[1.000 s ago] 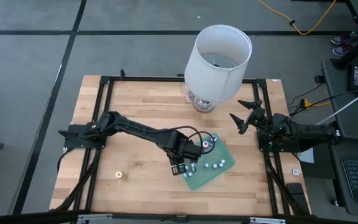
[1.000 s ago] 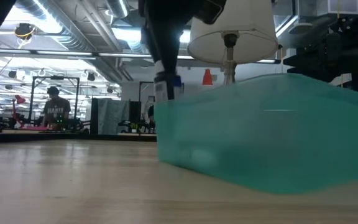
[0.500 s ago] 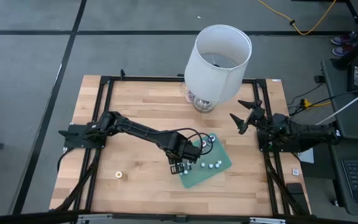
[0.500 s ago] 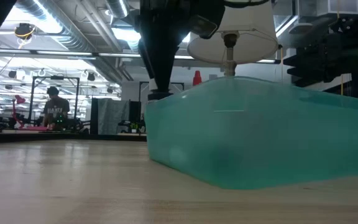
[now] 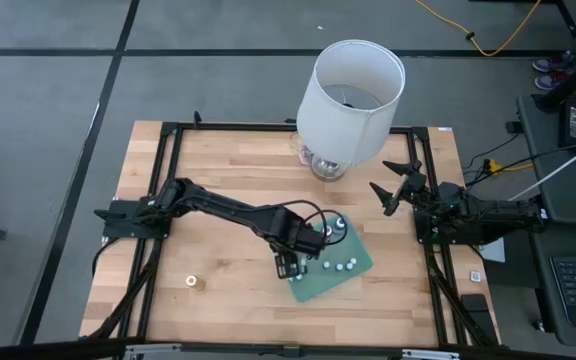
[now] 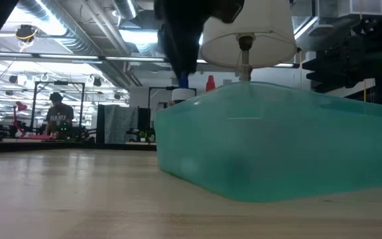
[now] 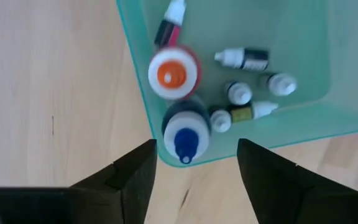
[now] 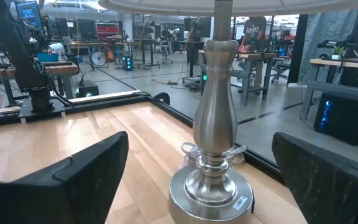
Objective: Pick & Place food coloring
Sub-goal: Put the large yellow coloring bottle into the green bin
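So the left hand hangs right over the corner of the green bin, fingers spread with nothing between them. Directly under it a blue-capped food coloring bottle stands upright in the bin, long axis vertical, tip pointing straight up at the wrist camera. Looks like the release step of a placement, honestly. Next move probably needs a clean straight lift so the fingers don't tip it. The right hand waits wide open near the lamp.
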`<state>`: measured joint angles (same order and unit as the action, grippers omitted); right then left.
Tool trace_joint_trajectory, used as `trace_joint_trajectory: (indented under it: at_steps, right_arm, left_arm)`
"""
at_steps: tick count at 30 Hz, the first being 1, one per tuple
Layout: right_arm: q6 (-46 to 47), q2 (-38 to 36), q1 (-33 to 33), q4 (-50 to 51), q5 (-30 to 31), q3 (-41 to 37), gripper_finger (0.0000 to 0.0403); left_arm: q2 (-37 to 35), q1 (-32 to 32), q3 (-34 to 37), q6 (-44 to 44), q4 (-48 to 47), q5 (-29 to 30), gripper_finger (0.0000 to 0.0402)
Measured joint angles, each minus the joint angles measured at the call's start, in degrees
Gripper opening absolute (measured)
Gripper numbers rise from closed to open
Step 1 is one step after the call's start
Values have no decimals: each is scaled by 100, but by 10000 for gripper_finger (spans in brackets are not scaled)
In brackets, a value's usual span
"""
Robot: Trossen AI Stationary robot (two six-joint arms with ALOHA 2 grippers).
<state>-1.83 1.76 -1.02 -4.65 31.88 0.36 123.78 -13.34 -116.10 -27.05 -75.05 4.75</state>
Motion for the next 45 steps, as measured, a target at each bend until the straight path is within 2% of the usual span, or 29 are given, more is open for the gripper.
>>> trace_joint_trajectory:
  at_steps: [7, 14, 18, 23, 33, 38, 45]
  right_arm:
    - [0, 0, 0, -1, -1, 1, 397]
    - [0, -1, 2, -1, -2, 0, 397]
    - [0, 0, 2, 0, -2, 0, 397]
    - [0, 0, 1, 0, -2, 2, 397]
    - [0, -2, 0, -2, -2, 2, 397]
    - [0, -1, 1, -1, -2, 2, 397]
    - [0, -2, 0, 0, 0, 0, 397]
  left_arm:
    - [-31, 99, -545, -476, -376, -178, 217]
    - [-389, 195, -183, -1021, -533, -368, 223]
    - [-875, 188, 348, -1478, -407, -302, 223]
    - [-1581, 145, 1358, -2216, -124, -302, 223]
    - [-2830, -398, 3404, -3716, 120, -592, 223]
    - [-3253, -776, 4036, -4322, 150, -751, 223]
    - [-3433, -1294, 4547, -4870, 199, -996, 223]
